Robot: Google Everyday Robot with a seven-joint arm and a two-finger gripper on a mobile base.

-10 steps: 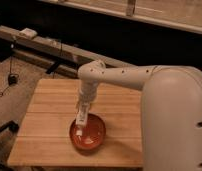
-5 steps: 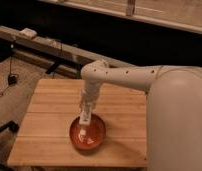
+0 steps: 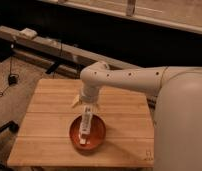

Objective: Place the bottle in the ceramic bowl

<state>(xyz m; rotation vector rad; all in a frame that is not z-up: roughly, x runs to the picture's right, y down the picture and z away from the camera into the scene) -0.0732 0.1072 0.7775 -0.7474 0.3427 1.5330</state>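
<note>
The white bottle (image 3: 84,125) stands tilted in the orange-red ceramic bowl (image 3: 100,131). Its lower end rests on the bowl's inside and its upper end points up toward the gripper. The bowl sits near the front middle of the wooden table (image 3: 44,130). My gripper (image 3: 85,105) hangs from the white arm directly over the bowl. Its tan fingers (image 3: 76,101) are spread apart on either side of the bottle's top, wider than the bottle.
The robot's large white body (image 3: 181,125) fills the right side and overhangs the table's right edge. Dark rails and cables (image 3: 54,55) run behind the table. The floor (image 3: 9,80) lies to the left.
The gripper has risen a little above the bowl and its fingers have spread. The bottle has settled in the bowl with its lower end nearer the bowl's front.
</note>
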